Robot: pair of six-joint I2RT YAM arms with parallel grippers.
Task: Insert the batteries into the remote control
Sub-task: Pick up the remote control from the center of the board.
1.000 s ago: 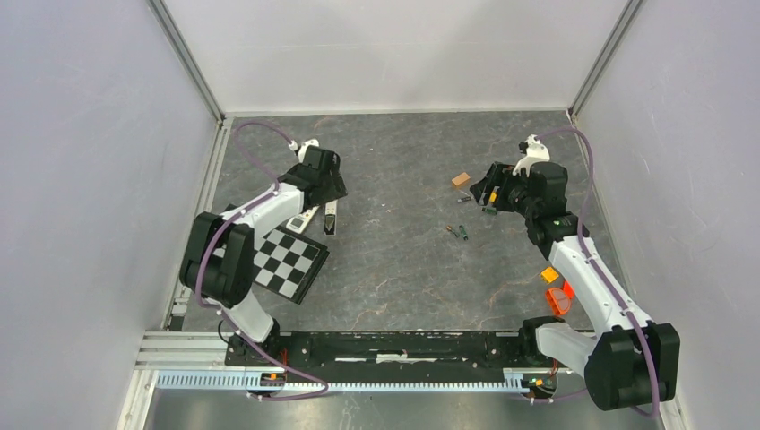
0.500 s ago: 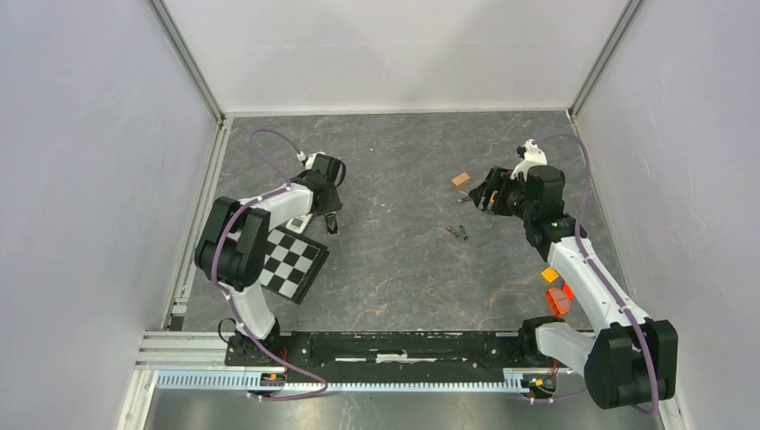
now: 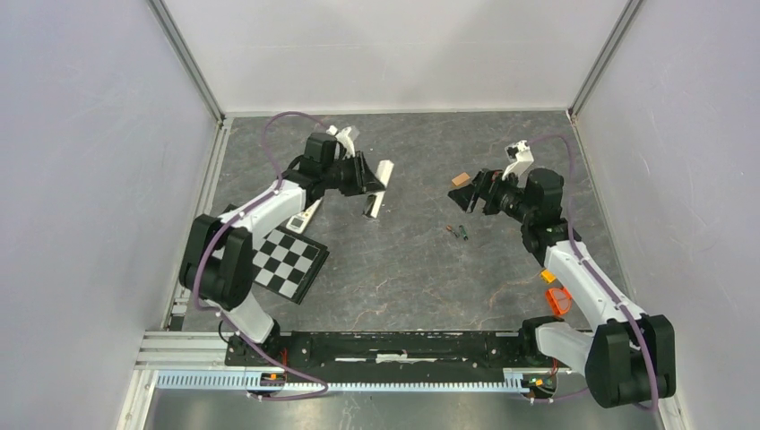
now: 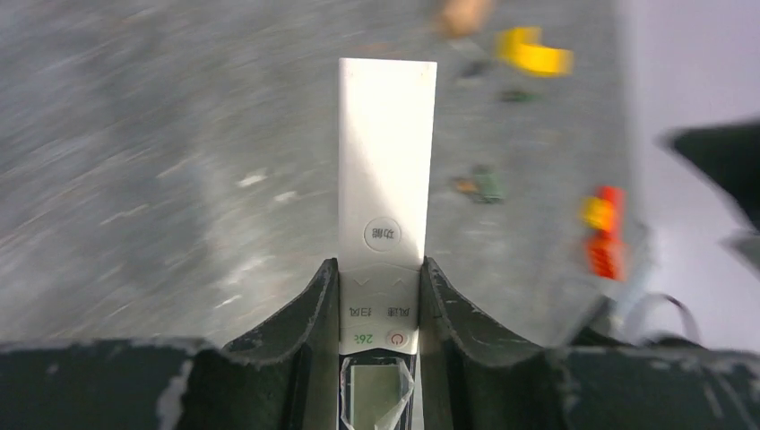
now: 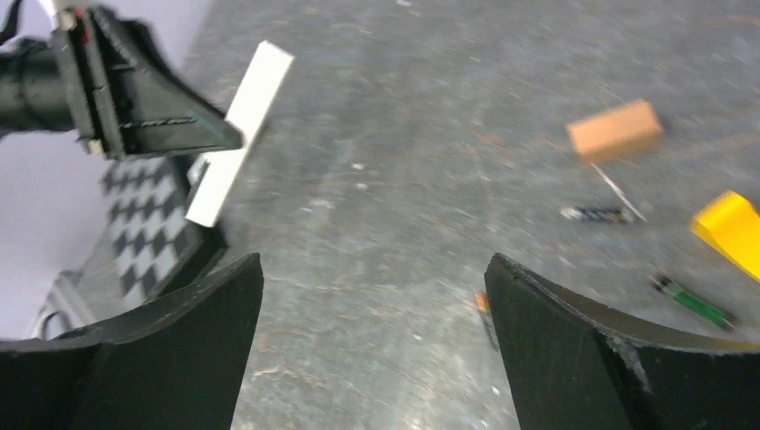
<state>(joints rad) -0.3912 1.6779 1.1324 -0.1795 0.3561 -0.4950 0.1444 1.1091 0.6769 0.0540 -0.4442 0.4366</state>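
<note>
Step in hand: remote being passed to the right gripper. Remote control point(image 4: 387, 152) is clamped at its display end by left fingers point(image 4: 318, 296), button face toward wrist cam, apparently held off the table point(image 3: 403, 269), left of centre. Right fingers point(image 5: 179, 340) are spread wide w/ nothing held, aimed near the batteries point(image 3: 459, 232), which lie loose on the table. Next, prob.: remote to be pinched by R, and let go by L. Recess not seen.
</note>
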